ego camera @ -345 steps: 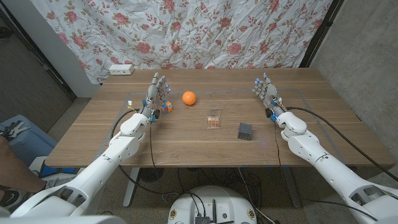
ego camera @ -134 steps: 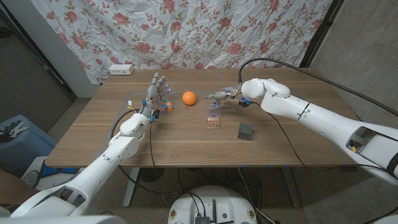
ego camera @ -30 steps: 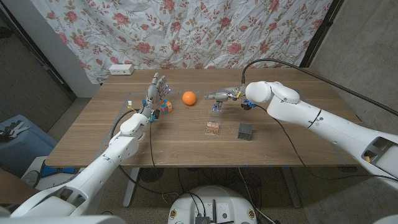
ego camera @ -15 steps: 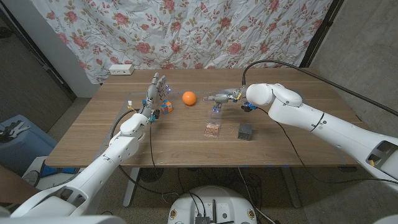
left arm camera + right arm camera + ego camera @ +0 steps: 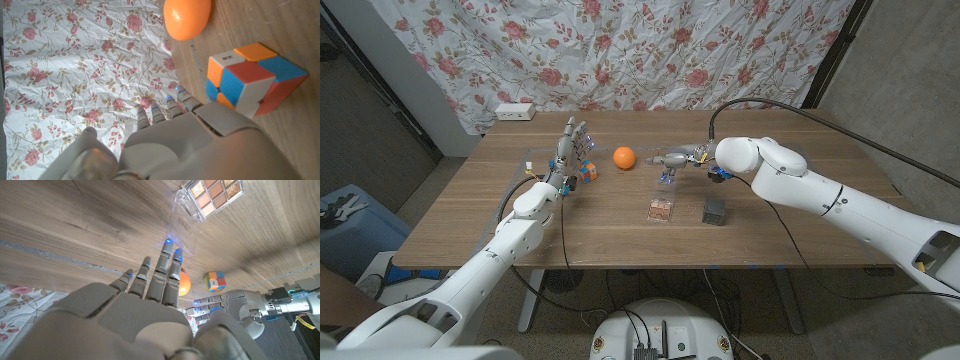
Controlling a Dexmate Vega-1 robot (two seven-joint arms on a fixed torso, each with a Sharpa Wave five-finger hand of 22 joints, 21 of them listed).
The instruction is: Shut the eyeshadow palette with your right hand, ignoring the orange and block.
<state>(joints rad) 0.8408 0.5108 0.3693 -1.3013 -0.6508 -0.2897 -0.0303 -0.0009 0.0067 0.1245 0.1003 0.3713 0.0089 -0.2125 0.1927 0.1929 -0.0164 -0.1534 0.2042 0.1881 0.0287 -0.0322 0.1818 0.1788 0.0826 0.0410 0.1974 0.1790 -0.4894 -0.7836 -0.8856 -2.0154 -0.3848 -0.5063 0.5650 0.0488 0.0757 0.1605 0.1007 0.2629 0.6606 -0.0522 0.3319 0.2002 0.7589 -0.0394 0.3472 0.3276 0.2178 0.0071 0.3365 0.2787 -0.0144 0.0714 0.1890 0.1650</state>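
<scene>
The eyeshadow palette (image 5: 662, 209) lies near the middle of the desk (image 5: 610, 225), between the orange (image 5: 624, 157) behind it and the dark block (image 5: 714, 210) just to its right side. In the right wrist view its pans of brown and tan powder (image 5: 212, 194) face up, and a clear lid (image 5: 181, 217) stretches from them toward the robot hand. So the palette looks open, with the lid swung back toward the far side of the desk, though the head view is too small to confirm it.

The right robot hand (image 5: 672, 160) hangs above the desk behind the palette, fingertips at its clear lid, fingers extended and roughly together, holding nothing. That placement suits the job: from behind the lid, the fingers could sweep it forward and down over the pans. The arm reaches in from the right, above and behind the block.

The left robot hand (image 5: 570, 145) stands on edge at the far left, fingers up and apart, empty, parked beside the colourful puzzle cube (image 5: 252, 77) and well clear of the work.

Hard to make out: the lid's hinge and its exact angle, since clear plastic nearly vanishes against the wood. The right wrist view cuts off the palette's far corner.
</scene>
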